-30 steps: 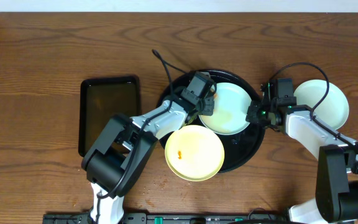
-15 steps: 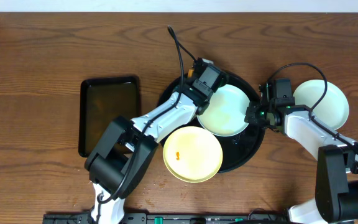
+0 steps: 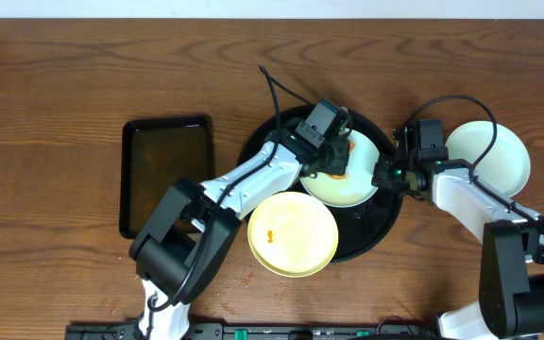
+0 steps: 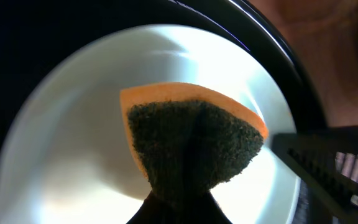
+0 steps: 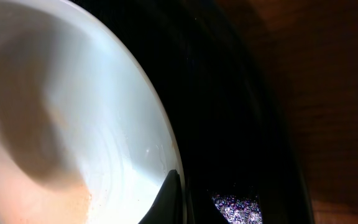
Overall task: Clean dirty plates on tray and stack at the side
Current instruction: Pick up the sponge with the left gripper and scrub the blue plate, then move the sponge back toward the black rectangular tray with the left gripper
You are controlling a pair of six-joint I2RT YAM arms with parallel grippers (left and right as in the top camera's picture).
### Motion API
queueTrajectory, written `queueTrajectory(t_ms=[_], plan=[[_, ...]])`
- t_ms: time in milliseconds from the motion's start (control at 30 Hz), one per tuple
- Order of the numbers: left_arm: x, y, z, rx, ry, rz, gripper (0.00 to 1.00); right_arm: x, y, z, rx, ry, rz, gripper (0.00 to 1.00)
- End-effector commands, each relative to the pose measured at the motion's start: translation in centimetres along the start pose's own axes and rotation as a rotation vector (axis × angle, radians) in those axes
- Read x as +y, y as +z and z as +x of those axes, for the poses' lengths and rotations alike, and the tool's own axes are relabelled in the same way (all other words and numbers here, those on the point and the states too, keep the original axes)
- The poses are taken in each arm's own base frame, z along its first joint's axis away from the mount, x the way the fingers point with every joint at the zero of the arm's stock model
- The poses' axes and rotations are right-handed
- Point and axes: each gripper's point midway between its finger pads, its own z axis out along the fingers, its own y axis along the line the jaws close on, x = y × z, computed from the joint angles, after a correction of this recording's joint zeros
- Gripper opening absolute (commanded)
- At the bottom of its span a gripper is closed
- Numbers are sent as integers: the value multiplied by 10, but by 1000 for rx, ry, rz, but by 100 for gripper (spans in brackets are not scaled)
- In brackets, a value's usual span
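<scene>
The round black tray [image 3: 371,224] holds a pale blue plate [image 3: 355,186]. My left gripper [image 3: 334,161] is shut on an orange and dark green sponge [image 3: 341,149] and holds it just above that plate's middle. The left wrist view shows the sponge [image 4: 191,140] pinched and bent over the plate [image 4: 73,155]. My right gripper [image 3: 383,177] is shut on the plate's right rim [image 5: 160,130]. A pale yellow plate [image 3: 300,236] with an orange stain overlaps the tray's front left rim. A third pale plate [image 3: 489,156] sits on the table at the right.
A smaller black rectangular tray [image 3: 166,175] lies on the wood table to the left. My left arm's cable loops over the tray's far rim. My right arm lies between the round tray and the right-hand plate.
My left gripper has lifted the sponge from the plate's left edge to just above its middle, and the orange side now shows. The right gripper and the plates have held still.
</scene>
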Motion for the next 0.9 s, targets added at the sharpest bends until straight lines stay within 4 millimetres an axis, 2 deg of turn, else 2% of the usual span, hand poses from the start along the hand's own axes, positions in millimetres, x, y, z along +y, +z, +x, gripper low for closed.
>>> queueTrajectory(t_ms=[0, 100, 233, 267, 300, 367, 500, 600, 733, 867], plan=[[3, 0, 7, 30, -46, 10, 7, -2, 1, 0, 1, -25, 21, 1], [21, -15, -5, -7, -58, -51, 7, -1, 0, -3, -6, -27, 19, 1], [56, -57, -21, -51, -88, -162, 7, 3, -8, -9, -27, -64, 11, 1], [81, -85, -25, -71, -120, -251, 7, 5, -13, -12, -39, -82, 6, 1], [95, -102, -25, -78, -133, -302, 8, 6, -16, -13, -45, -95, 4, 1], [124, -132, -21, -82, -176, -409, 7, 8, -21, -15, -57, -107, 1, 1], [188, -190, 0, -43, -302, -594, 7, 13, -32, -21, -86, -149, -8, 1], [224, -207, 16, 12, -375, -648, 8, 16, -40, -25, -109, -160, -15, 1], [270, -213, 43, 65, -483, -697, 8, 20, -45, -30, -128, -181, -22, 1], [287, -204, 66, 103, -570, -638, 10, 20, -47, -27, -108, -207, -14, 1]])
